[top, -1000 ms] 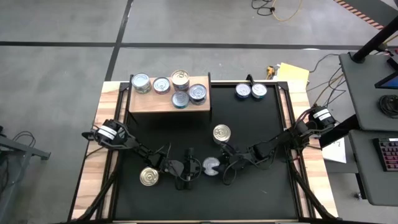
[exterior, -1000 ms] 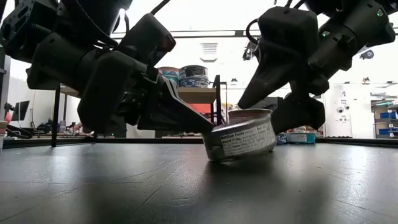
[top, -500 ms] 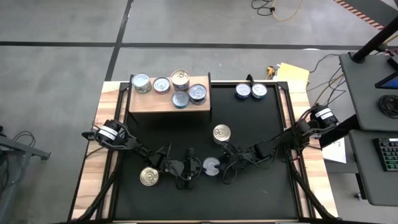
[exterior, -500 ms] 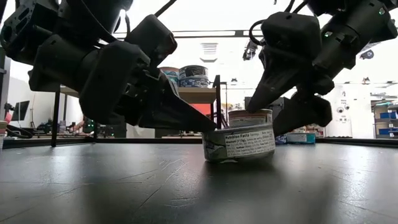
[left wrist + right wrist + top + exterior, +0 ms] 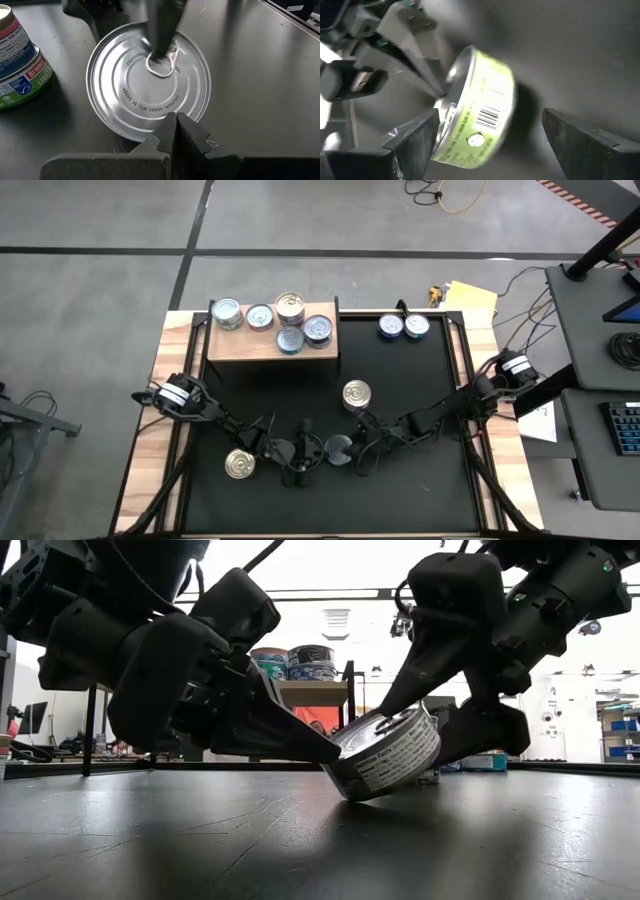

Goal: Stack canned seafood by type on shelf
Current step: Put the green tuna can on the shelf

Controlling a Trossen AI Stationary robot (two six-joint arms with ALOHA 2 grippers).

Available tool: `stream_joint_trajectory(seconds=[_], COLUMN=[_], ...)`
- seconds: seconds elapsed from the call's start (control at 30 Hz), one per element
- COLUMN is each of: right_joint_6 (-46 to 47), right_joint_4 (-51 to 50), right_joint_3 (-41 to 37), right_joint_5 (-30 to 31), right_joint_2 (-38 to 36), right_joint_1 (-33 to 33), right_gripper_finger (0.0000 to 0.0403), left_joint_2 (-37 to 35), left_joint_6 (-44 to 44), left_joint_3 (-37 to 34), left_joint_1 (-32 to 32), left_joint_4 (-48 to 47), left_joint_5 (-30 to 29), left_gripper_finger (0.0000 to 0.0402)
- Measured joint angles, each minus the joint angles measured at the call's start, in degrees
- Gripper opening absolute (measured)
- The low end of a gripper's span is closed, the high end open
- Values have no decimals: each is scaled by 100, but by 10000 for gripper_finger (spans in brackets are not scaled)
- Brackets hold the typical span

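A silver-topped can [image 5: 388,755] with a white and green label stands tilted on the black table [image 5: 420,480] near its front middle, between my two grippers. Its low edge [image 5: 348,788] rests on the table and its top faces my left gripper. My left gripper [image 5: 333,752] is shut, with its tips at the can's low rim. My right gripper [image 5: 490,145] is open and straddles the can. The wooden shelf [image 5: 240,345] at the far left carries several cans. My left gripper's shut fingertips [image 5: 175,125] bear on the rim of the can's top [image 5: 160,132] at its low side, slanting down from the table's left. My right gripper has one finger [image 5: 161,30] on the top at the pull ring [image 5: 161,67], coming from the right. Its other finger [image 5: 580,145] stands apart from the can's underside in the right wrist view.
A gold-topped can [image 5: 357,394] stands just beyond the tilted one, and another [image 5: 240,464] sits near my left arm. Two blue-labelled cans [image 5: 403,327] stand at the far right of the table. Bare table lies at the near right.
The silver-topped can has dropped almost flat and then tipped up steeper. Its right side is raised while its left edge has stayed on the table. Both grippers have kept their places beside it.
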Motion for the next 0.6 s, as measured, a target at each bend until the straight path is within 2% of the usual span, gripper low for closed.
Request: stream_joint_trajectory(seconds=[0.13, 0.37, 0.47, 0.6], right_joint_6=[-6, -107, -111, -152], right_joint_4=[489, 561, 560, 546], right_joint_3=[0, 9, 9, 11], right_joint_5=[-228, -216, -216, -218], right_joint_2=[266, 340, 334, 323], right_joint_1=[-11, -22, -26, -26], right_gripper_finger=[336, 307, 271, 191], left_joint_2=[7, 7, 9, 9], left_joint_6=[37, 37, 35, 35], left_joint_3=[-6, -6, -6, -12], left_joint_1=[1, 6, 6, 0], left_joint_4=[27, 45, 80, 183], left_joint_5=[13, 10, 4, -2], left_gripper_finger=[0, 0, 0, 0])
